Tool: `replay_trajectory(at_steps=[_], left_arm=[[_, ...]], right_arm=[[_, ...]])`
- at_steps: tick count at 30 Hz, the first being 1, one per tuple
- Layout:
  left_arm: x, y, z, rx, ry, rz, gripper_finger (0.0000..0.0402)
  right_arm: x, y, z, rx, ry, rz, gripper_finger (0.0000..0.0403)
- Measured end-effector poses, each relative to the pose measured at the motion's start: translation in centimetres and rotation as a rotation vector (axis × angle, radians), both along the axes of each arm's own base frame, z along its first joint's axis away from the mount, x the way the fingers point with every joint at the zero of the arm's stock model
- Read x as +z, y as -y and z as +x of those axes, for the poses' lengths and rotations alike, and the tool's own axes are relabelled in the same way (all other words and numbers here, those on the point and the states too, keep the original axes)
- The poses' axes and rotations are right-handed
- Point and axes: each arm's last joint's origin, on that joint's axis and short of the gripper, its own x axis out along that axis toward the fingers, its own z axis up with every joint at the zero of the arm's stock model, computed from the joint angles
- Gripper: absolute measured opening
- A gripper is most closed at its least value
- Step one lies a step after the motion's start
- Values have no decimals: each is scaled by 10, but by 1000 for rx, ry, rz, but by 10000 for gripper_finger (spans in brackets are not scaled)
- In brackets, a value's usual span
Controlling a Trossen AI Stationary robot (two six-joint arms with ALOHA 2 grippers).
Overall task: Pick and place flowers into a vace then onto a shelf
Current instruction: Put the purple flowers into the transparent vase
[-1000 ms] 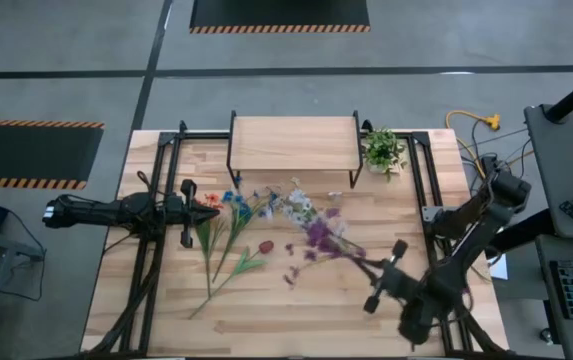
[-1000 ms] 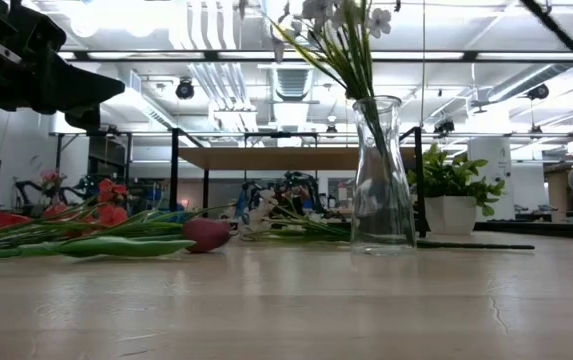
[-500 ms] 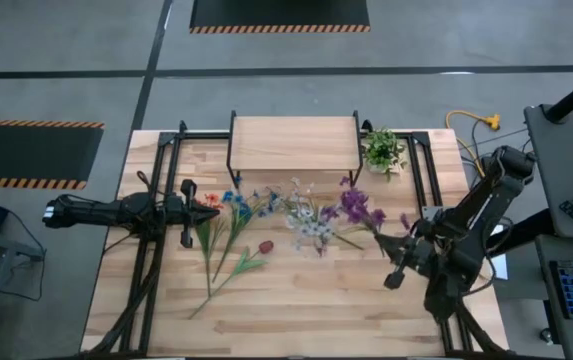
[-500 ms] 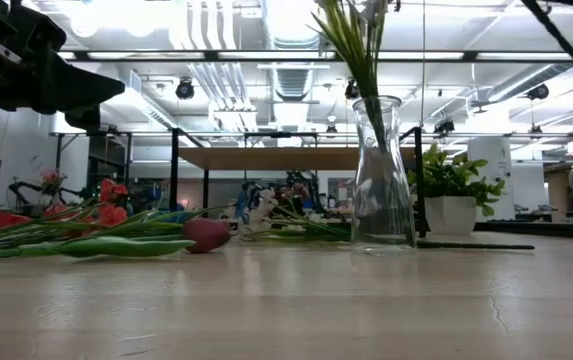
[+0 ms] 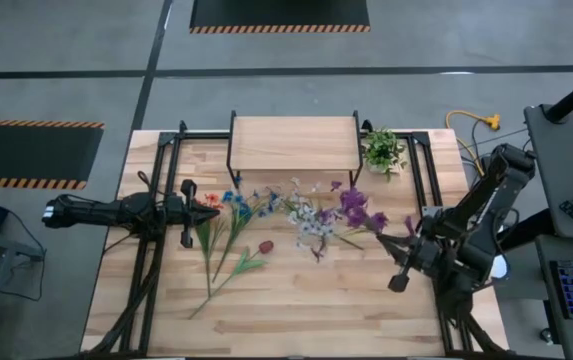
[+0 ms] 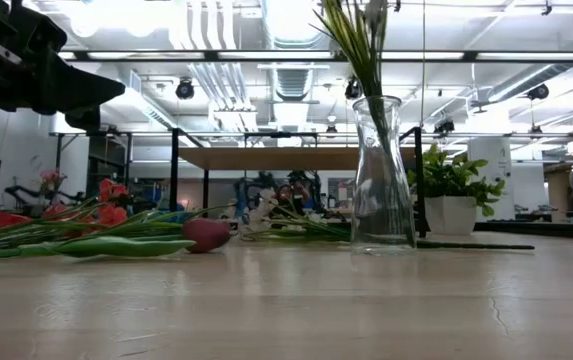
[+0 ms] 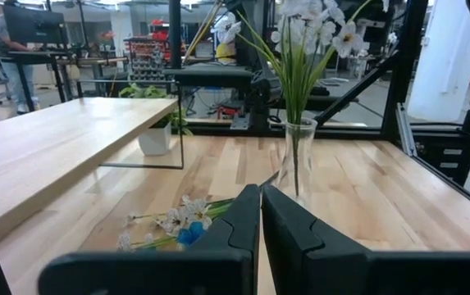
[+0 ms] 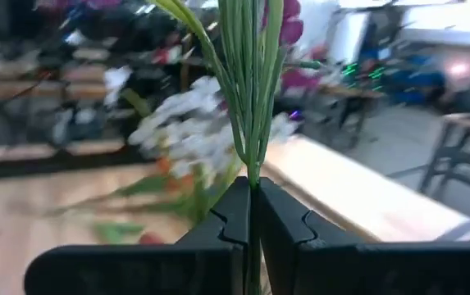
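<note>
My right gripper (image 5: 394,252) (image 8: 253,192) is shut on a bunch of purple-blossomed flowers (image 5: 356,210) and holds it in the air right of the vace. The clear glass vace (image 6: 381,175) (image 7: 295,160) stands upright on the table with white-blossomed flowers (image 5: 311,222) in it. More flowers (image 5: 231,235) (image 6: 96,235) lie flat on the table left of it. The shelf (image 5: 293,143) stands on thin black legs at the far edge. My left gripper (image 5: 198,213) (image 7: 260,201) is shut and hovers over the lying flowers. My right gripper pinches several thin green stems (image 8: 251,168) of the purple flowers between its two fingers. The stems run on past the fingertips, along the fingers. The bunch is lifted clear of the table, its blossoms (image 8: 288,24) at the far end of the stems.
A small potted plant (image 5: 383,150) (image 6: 448,195) stands right of the shelf. A red bud (image 5: 264,247) (image 6: 206,235) lies near the vace. Black frame rails (image 5: 156,200) run along the table's left and right sides. Bare wood (image 5: 306,300) lies toward the near edge.
My right gripper, shut on the purple flowers, has moved from the near edge toward the far and right side and is still moving. The purple blossoms have swung from over the vace toward the right. The white flowers' stems in the vace have gone from leaning to more upright.
</note>
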Motion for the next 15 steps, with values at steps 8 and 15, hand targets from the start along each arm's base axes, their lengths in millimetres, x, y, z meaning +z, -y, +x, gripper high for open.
replay_trajectory(at_steps=[8, 15], left_arm=[[0, 0, 0, 0, -3, 0, 0], [0, 0, 0, 0, -4, 0, 0]], right_arm=[[21, -4, 2, 80, -71, -6, 8], [31, -10, 4, 211, -154, -5, 8]])
